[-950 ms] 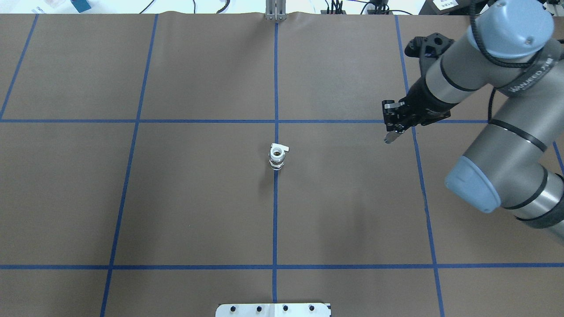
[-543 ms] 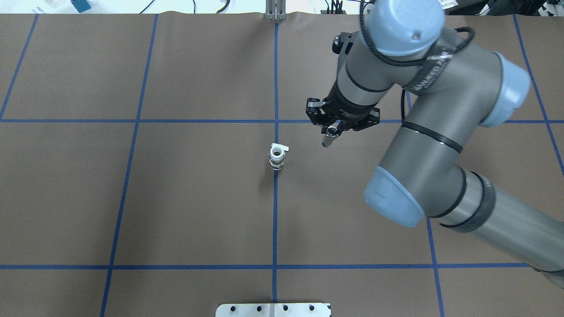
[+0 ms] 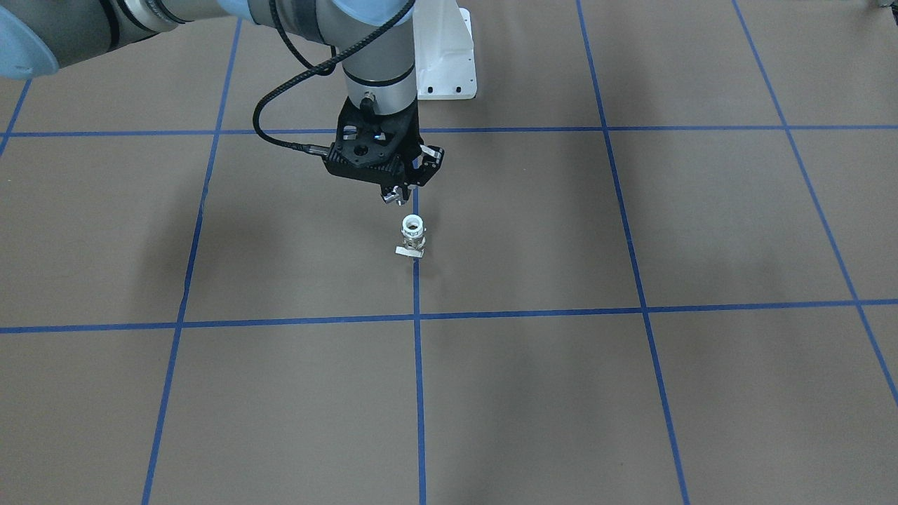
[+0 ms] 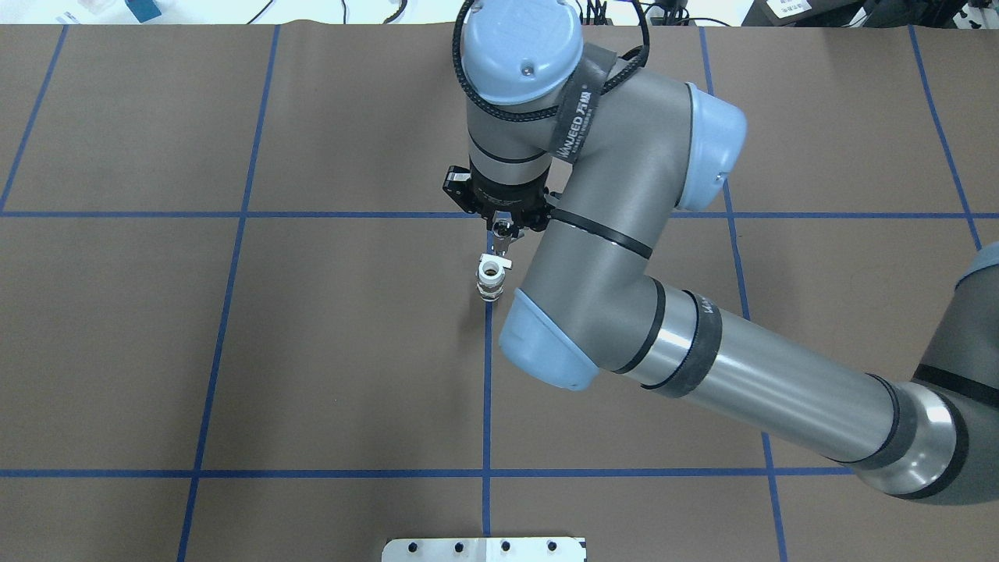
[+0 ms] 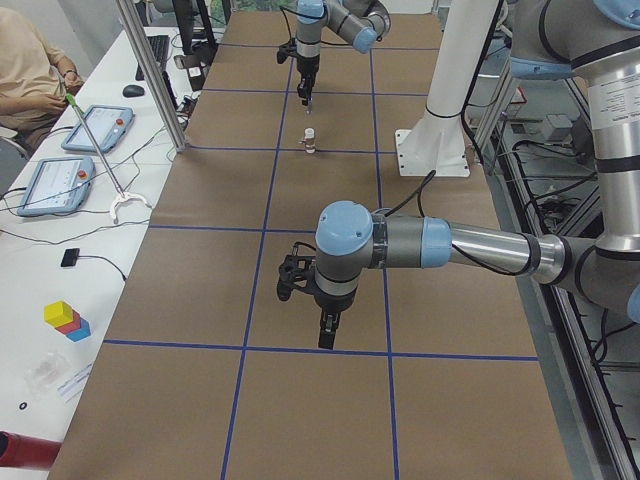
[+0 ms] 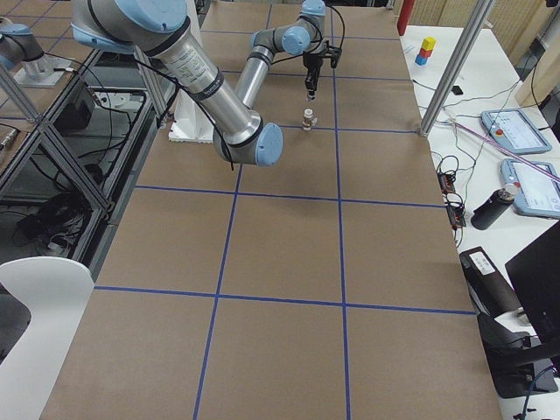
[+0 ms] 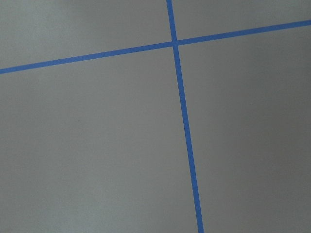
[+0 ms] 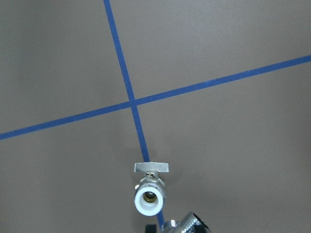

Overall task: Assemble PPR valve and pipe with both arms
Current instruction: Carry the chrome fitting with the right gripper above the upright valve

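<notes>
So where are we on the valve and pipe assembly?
Done: the pipe is off the table, clamped in the right gripper. In hand: it hangs just above the valve, not touching; the valve stands upright on the centre line, ungripped. Left: the left gripper is far off along the table, and the two parts are not yet joined.

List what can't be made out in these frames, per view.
Left gripper: shows only in the exterior left view, large and dark; open or shut cannot be told.
Shiny chrome elbow pipe: cut off by the right wrist view's bottom edge; tiny in the others.
White-ringed silvery metal valve: its lower end is hidden under its own body in the right wrist view.
</notes>
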Robot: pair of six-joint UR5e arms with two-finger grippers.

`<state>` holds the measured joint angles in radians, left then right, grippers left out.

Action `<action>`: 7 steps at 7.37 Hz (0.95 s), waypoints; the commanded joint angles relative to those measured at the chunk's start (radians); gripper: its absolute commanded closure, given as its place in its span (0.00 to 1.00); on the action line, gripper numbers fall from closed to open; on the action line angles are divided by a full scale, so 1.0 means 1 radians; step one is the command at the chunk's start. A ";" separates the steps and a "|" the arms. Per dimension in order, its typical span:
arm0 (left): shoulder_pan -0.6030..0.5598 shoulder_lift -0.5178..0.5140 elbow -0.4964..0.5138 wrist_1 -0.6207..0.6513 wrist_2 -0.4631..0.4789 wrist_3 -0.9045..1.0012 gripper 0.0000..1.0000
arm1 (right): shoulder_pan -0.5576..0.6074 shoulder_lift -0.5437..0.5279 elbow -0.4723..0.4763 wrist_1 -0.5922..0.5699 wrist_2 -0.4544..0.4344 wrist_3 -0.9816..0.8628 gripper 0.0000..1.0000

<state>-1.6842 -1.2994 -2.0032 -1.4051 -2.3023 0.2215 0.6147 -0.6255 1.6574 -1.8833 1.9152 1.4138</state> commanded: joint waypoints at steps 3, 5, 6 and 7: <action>0.001 -0.001 0.000 -0.002 0.000 0.001 0.00 | -0.036 0.012 -0.062 0.030 -0.071 0.297 1.00; 0.000 -0.001 0.001 -0.002 0.000 0.002 0.00 | -0.050 -0.040 -0.062 0.148 -0.096 0.455 1.00; 0.000 -0.001 0.000 -0.002 0.000 0.002 0.00 | -0.062 -0.042 -0.067 0.162 -0.128 0.482 1.00; 0.001 -0.001 0.000 -0.002 0.000 0.002 0.00 | -0.064 -0.039 -0.065 0.161 -0.130 0.487 1.00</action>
<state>-1.6838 -1.3008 -2.0029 -1.4066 -2.3025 0.2238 0.5577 -0.6619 1.5930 -1.7365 1.8008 1.8703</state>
